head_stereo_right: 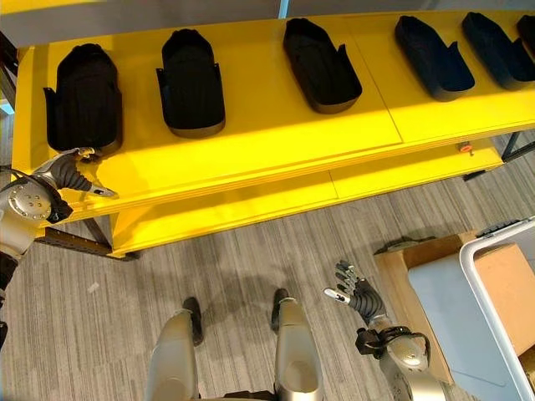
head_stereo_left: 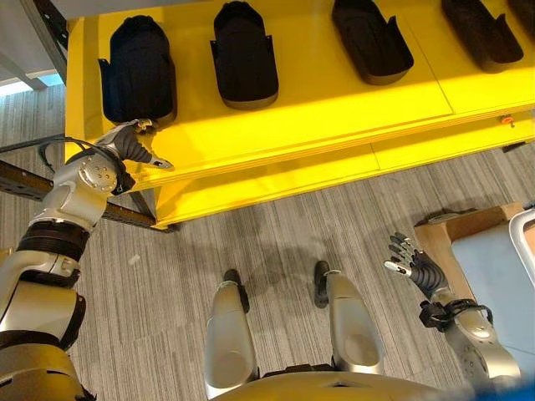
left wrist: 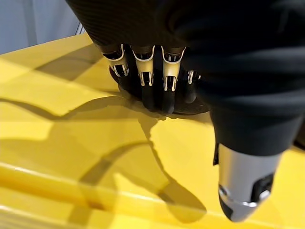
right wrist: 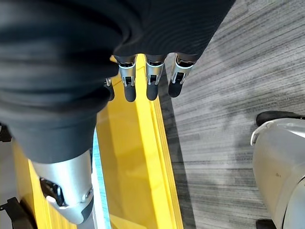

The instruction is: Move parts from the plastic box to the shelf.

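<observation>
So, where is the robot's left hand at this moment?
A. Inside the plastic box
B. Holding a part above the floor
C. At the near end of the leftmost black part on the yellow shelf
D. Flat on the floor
C: the left hand is at the yellow shelf, its fingers against the near end of the leftmost black part; whether they grip it is unclear.

Left hand (left wrist: 157, 81) above yellow shelf (left wrist: 62, 143), straight fingers (left wrist: 143, 86) at edge of black part (left wrist: 190, 106), thumb (left wrist: 245, 183) apart
</observation>
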`<state>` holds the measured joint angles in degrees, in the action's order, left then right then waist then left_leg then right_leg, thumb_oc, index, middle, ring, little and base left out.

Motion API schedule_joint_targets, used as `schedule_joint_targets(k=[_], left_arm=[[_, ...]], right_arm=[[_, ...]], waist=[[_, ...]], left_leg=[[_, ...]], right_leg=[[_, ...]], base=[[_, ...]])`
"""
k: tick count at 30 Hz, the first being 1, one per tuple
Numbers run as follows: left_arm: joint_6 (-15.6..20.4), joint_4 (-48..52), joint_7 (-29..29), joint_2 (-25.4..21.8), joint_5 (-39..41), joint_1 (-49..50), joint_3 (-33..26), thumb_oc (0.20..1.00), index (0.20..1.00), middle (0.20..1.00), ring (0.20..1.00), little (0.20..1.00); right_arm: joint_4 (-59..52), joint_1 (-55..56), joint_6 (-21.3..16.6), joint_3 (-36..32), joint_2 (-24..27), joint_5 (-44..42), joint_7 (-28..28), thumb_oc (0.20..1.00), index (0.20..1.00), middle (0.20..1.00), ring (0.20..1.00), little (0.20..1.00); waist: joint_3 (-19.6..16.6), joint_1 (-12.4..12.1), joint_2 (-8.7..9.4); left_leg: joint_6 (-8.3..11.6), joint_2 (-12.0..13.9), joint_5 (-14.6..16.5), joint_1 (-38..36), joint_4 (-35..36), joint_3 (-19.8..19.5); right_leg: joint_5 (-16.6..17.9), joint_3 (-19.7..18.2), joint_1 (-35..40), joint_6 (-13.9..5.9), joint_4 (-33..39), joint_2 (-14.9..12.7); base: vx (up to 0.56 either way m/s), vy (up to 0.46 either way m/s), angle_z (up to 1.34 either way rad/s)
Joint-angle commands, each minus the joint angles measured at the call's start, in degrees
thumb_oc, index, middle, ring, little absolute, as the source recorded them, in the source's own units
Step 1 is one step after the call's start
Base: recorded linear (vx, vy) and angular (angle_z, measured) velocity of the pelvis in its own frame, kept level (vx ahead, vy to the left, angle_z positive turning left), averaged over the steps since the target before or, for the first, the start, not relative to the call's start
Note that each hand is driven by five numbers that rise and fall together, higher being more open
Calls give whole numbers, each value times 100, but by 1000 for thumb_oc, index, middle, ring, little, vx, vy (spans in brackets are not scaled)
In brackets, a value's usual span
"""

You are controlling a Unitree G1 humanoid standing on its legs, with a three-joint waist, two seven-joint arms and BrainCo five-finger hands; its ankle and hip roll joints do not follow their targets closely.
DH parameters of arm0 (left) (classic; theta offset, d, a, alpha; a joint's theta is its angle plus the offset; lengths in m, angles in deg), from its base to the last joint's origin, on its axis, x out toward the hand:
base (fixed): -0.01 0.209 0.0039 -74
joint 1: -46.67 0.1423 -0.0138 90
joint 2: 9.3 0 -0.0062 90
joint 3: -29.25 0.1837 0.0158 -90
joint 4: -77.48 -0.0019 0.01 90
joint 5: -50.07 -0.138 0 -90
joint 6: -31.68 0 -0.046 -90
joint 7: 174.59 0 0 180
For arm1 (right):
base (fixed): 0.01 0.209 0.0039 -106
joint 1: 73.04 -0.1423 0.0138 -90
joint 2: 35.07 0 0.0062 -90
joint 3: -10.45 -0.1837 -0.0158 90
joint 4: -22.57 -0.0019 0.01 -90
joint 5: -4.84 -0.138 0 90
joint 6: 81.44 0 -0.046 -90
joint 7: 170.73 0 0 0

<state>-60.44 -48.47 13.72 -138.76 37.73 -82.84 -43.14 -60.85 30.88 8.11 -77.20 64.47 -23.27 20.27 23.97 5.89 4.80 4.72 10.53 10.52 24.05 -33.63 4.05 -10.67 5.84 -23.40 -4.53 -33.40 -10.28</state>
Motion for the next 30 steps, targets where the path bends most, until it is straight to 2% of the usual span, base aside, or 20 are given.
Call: schedule_joint_targets(k=[1,30], left_arm=[[42,-93,-276,-302,69,-267,-26,1000,1000,1000,1000,1000],[73,-363,-361,-315,167,-353,-7,1000,1000,1000,1000,1000]], right_arm=[[-180,299,-256,-205,205,-268,24,1000,1000,1000,1000,1000],[-81,327,-267,-159,229,-299,73,1000,1000,1000,1000,1000]], waist=[[-392,26,-57],[-419,62,-34]], left_leg=[[-39,14,-55,-29,66,-44],[-52,31,2,20,-52,2]], right_leg=[[572,-99,258,-305,541,-163],[597,-154,188,-310,506,-149]], base=[[0,0,0],[0,0,0]])
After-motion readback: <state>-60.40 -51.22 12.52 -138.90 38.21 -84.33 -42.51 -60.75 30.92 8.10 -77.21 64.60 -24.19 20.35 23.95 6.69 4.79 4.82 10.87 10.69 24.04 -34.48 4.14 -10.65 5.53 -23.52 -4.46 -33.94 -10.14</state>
